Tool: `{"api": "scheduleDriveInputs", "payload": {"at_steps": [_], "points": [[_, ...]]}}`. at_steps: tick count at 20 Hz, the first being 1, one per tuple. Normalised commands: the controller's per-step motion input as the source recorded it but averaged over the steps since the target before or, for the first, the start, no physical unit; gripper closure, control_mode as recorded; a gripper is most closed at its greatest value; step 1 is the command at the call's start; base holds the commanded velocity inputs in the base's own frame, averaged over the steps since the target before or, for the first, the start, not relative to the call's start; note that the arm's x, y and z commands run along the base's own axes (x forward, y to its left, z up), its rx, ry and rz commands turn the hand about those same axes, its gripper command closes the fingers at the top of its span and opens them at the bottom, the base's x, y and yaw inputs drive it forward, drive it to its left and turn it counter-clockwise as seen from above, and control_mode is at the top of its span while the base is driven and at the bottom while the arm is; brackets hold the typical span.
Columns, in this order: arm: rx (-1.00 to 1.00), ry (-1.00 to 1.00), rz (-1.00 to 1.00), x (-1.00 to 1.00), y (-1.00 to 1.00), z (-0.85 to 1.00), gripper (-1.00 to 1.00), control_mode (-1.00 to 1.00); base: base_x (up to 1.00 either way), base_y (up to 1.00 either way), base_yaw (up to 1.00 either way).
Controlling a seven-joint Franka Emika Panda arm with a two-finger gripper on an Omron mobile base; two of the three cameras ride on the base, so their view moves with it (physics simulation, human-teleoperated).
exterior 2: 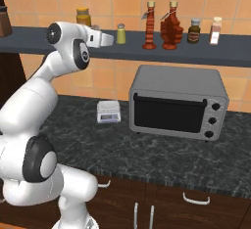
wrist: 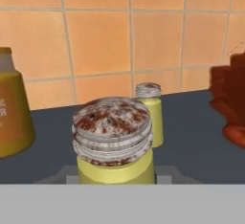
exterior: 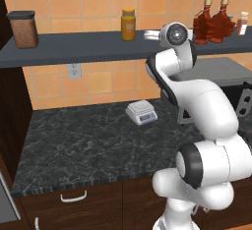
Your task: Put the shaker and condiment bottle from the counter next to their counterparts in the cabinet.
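Jaws [exterior 2: 109, 39] clenched on shaker [wrist: 114, 139], held upright at shelf height, just short of matching shaker [wrist: 149, 110] standing on cabinet [exterior 2: 230, 49]. To do well: ease forward, keep upright, set down just beside twin, clear of amber jar [wrist: 12, 117] on other side, then release. Hand view gives cap detail and spacing to twin. Right base view adds both maple-leaf bottles [exterior 2: 169, 25] together on shelf, toaster oven [exterior 2: 179, 103], scale [exterior 2: 108, 111] on surface [exterior: 93, 140].

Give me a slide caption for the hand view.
Held shaker at the shelf, its twin shaker just behind, amber jar alongside.
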Motion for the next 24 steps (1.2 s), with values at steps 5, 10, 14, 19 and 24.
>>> {"api": "scheduleDriveInputs", "payload": {"at_steps": [5, 10, 14, 19, 24], "points": [[-0.01, 0.00, 0.00, 0.27, -0.04, -0.19, 1.00, -1.00, 0.00, 0.00, 0.00], [-0.01, 0.00, -0.01, 0.31, -0.08, -0.13, 1.00, -1.00, 0.00, 0.00, 0.00], [-0.01, 0.00, -0.01, 0.40, -0.09, -0.08, 1.00, -1.00, 0.00, 0.00, 0.00], [-0.01, 0.00, 0.00, 0.37, -0.06, -0.12, 1.00, -1.00, 0.00, 0.00, 0.00], [0.00, 0.00, 0.00, 0.16, -0.08, -0.24, -1.00, -1.00, 0.00, 0.00, 0.00]]}}
